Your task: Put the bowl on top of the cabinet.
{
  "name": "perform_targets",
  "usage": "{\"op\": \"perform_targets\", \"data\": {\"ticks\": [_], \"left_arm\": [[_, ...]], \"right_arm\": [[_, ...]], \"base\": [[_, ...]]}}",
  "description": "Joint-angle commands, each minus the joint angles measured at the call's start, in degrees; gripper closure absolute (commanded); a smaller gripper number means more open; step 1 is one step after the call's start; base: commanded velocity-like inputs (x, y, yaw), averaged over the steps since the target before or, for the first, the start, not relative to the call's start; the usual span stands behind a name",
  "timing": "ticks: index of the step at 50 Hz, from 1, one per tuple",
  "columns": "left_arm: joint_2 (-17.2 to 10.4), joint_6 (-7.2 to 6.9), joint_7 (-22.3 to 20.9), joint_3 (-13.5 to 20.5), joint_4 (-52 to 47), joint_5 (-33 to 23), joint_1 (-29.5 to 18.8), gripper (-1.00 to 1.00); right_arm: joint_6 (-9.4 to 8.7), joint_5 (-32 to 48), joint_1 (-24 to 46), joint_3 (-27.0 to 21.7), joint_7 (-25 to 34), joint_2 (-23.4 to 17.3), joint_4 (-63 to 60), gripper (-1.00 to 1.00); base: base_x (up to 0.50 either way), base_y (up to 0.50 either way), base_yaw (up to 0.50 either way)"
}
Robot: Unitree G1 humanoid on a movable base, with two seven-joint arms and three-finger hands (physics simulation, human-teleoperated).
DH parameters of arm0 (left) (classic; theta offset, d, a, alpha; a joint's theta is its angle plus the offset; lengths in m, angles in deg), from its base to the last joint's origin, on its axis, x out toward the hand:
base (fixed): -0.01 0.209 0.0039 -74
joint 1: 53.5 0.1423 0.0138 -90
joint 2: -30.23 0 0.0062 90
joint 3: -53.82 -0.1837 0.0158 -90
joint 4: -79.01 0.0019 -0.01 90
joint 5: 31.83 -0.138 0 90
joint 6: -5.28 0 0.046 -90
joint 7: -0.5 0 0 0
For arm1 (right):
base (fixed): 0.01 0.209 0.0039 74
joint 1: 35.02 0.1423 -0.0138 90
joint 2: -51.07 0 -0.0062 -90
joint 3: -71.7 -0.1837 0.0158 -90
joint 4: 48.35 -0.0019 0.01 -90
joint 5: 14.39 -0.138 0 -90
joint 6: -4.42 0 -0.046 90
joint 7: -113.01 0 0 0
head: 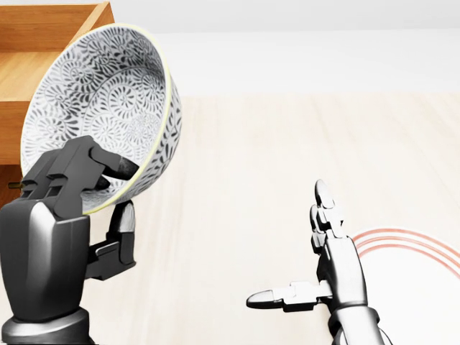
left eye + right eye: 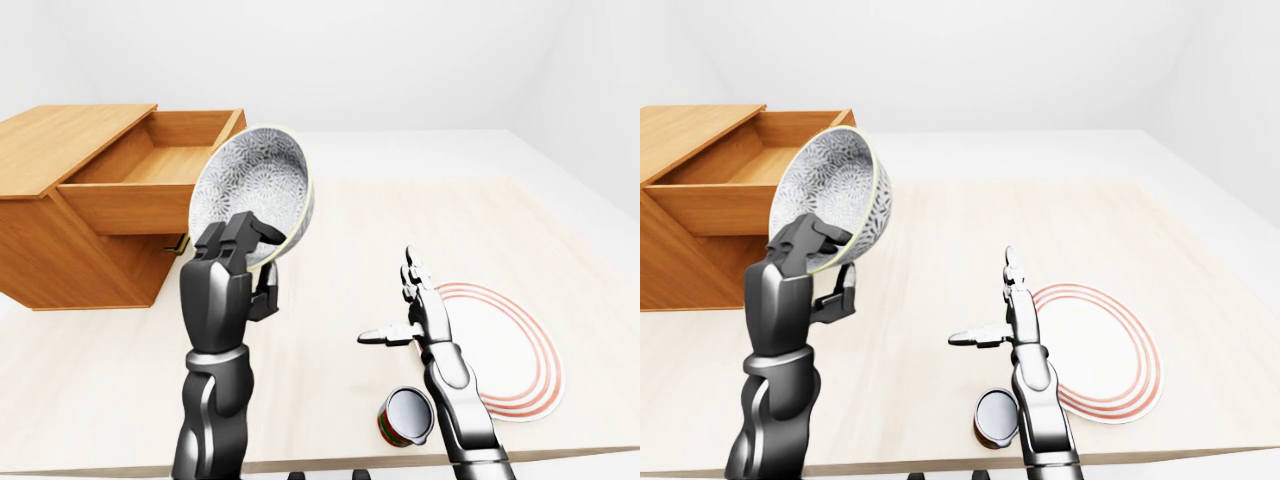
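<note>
The bowl (image 1: 100, 108) is raised off the table (image 2: 330, 240), tipped on edge, its patterned inside showing nothing in it. The cabinet (image 2: 70, 200) drawer (image 2: 160, 165) stands open at upper left of the left-eye view. My left hand (image 1: 79, 194) grasps the bowl's lower rim — fingers inside, thumb outside. My right hand (image 2: 412, 310) hovers spread, holding nothing — beside a plate (image 2: 510, 350) and a small can (image 2: 405, 415).

— Anything I can read out from my cameras?
— No. The bowl (image 1: 100, 108) I'm holding carries only a leaf pattern, the plate (image 2: 520, 350) only red rings, and the can (image 2: 405, 417) shows no legible label.
</note>
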Motion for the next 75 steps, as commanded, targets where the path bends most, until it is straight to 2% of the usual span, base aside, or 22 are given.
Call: {"op": "perform_targets", "data": {"ticks": [1, 3, 7, 8, 9, 12, 16, 23, 28, 29, 34, 39, 50, 51, 53, 57, 59, 61, 63, 75], "left_arm": [[-0.97, -6.04, -13.96, 8.06, -12.84, -0.21, -12.88, 0.94], [-2.3, -6.04, -17.4, 10.38, -12.99, 0.33, -18.26, 0.94], [-5.83, -6.04, -20.36, 13.25, -11.98, 1.15, -26.28, 0.94], [-6.59, -6.04, -20.31, 13.51, -11.48, 1.08, -27.24, 0.94], [-8.28, -6.04, -20.71, 14.82, -9.86, 1.38, -30.21, 0.94], [-11.45, -6.04, -20.41, 16.96, -7.52, 3.6, -33.59, 0.94], [-17.28, -6.04, -17.4, 20.74, -1.59, 8.13, -38.28, 0.95], [-27.08, -6.04, -11.71, 25.52, 7.29, 13.36, -41.31, 0.94], [-31.05, -6.04, -8.61, 26.95, 12.92, 15.56, -42.35, 0.94], [-32.63, -6.04, -7.0, 27.84, 16.34, 16.3, -42.61, 0.94], [-36.31, -6.04, -0.78, 28.84, 25.31, 18.56, -43.28, 0.95], [-38.78, -6.04, 4.19, 28.51, 33.44, 19.16, -44.28, 0.95], [-41.69, -6.04, 15.04, 26.36, 52.58, 18.44, -47.88, 0.95], [-41.9, -5.09, 16.12, 26.18, 55.1, 18.52, -48.42, 0.94], [-42.34, -4.21, 16.12, 25.92, 57.79, 18.74, -49.01, 0.94], [-43.48, -1.52, 16.12, 25.06, 64.87, 18.49, -50.0, 0.94], [-44.54, 0.76, 16.12, 24.88, 70.39, 18.72, -51.29, 0.94], [-45.16, 1.81, 16.12, 24.37, 73.21, 18.9, -51.99, 0.94], [-46.18, 3.79, 16.12, 24.0, 77.7, 19.18, -52.88, 0.94], [-49.75, 3.96, 16.12, 21.89, 93.91, 20.56, -56.25, 0.94]], "right_arm": [[-0.14, 0.15, -0.69, 0.34, 0.11, 0.09, -1.0, -1.0], [-0.11, 0.2, -0.89, 0.4, 0.11, 0.08, -1.23, -1.0], [-0.43, 0.21, -1.11, 0.49, 0.21, 0.08, -1.92, -1.0], [-0.47, 0.25, -1.04, 0.46, 0.15, 0.08, -1.86, -1.0], [-0.55, 0.2, -1.14, 0.45, 0.2, 0.06, -2.08, -1.0], [-0.69, -0.01, -1.36, 0.25, 0.38, -0.02, -2.65, -1.0], [-0.35, 0.17, -1.14, 0.38, 0.29, 0.05, -2.08, -1.0], [-0.38, 0.4, -1.07, 0.58, 0.2, 0.11, -2.01, -1.0], [-0.26, 0.54, -1.14, 0.67, 0.13, 0.12, -1.85, -1.0], [-0.18, 0.52, -1.27, 0.7, 0.19, 0.11, -1.95, -1.0], [0.03, 0.65, -1.29, 0.82, 0.15, 0.15, -1.71, -1.0], [-0.03, 0.59, -1.37, 0.77, 0.16, 0.14, -1.98, -1.0], [0.44, 0.62, -1.04, 0.74, 0.16, 0.11, -1.25, -1.0], [0.45, 0.61, -1.03, 0.67, 0.12, 0.11, -1.2, -1.0], [0.43, 0.58, -1.22, 0.68, 0.2, 0.09, -1.54, -1.0], [0.02, 0.63, -1.31, 0.77, 0.15, 0.15, -2.08, -1.0], [0.17, 0.65, -1.37, 0.83, 0.22, 0.14, -2.08, -1.0], [-0.03, 0.73, -1.5, 0.95, 0.17, 0.19, -2.4, -1.0], [-0.04, 0.87, -1.58, 1.11, 0.11, 0.23, -2.56, -1.0], [0.37, 1.06, -2.16, 1.35, 0.09, 0.22, -3.01, -1.0]], "base": [[0.0, 0.0, 0.0], [0.0, 0.0, 0.0], [0.0, 0.0, 0.0], [0.0, 0.0, 0.0], [0.0, 0.0, 0.0], [0.0, 0.0, 0.0], [0.0, 0.0, 0.0], [0.0, 0.0, 0.0], [0.0, 0.0, 0.0], [0.0, 0.0, 0.0], [0.0, 0.0, 0.0], [0.0, 0.0, 0.0], [0.0, 0.0, 0.0], [0.0, 0.0, 0.0], [0.0, 0.0, 0.0], [0.0, 0.0, 0.0], [0.0, 0.0, 0.0], [0.0, 0.0, 0.0], [0.0, 0.0, 0.0], [0.0, 0.0, 0.0]]}}
